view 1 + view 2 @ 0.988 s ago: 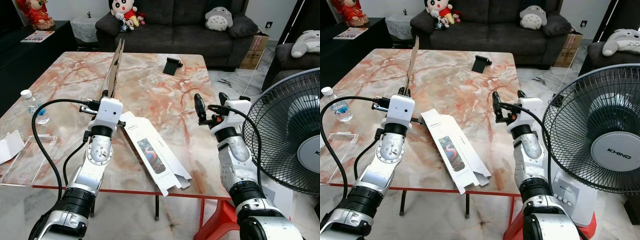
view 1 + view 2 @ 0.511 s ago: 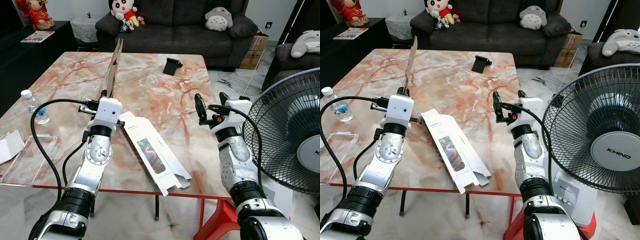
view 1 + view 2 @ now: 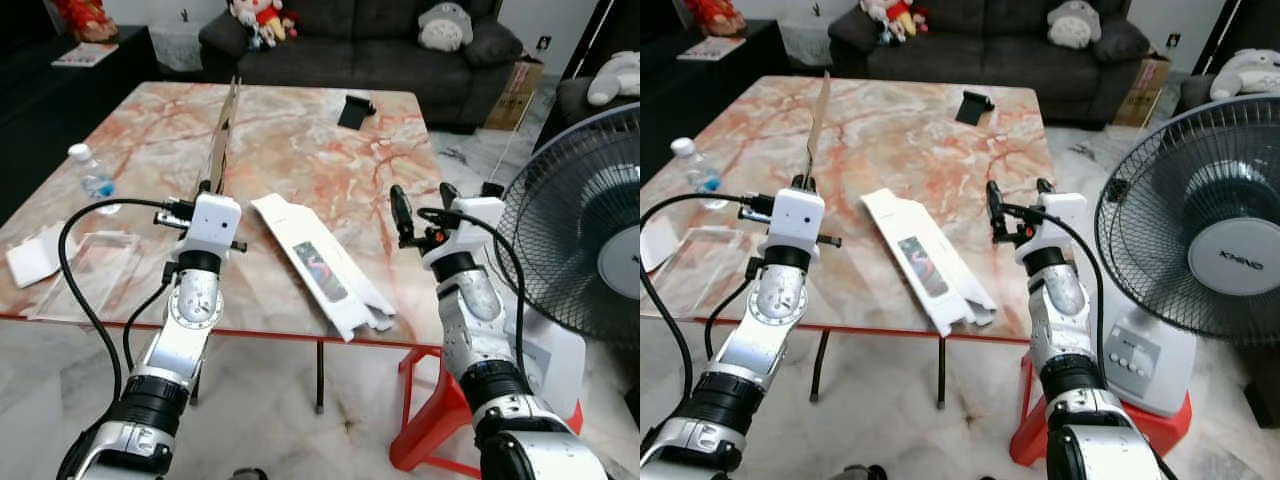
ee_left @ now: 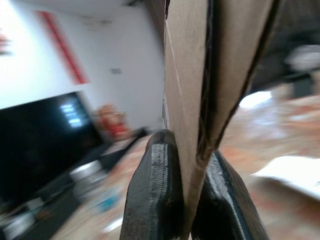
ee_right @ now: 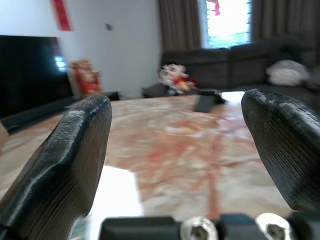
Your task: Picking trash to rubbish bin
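I have the cardboard pinched edge-on in my left end effector, both fingers clamped flat against it, the strip standing upright above the counter's near left part. To carry it well I'd keep the wrist level so the tall piece doesn't lever out, and turn slowly towards wherever the bin is. My right end effector hovers wide open and empty over the near right edge, just beside the white box, likely the next pick.
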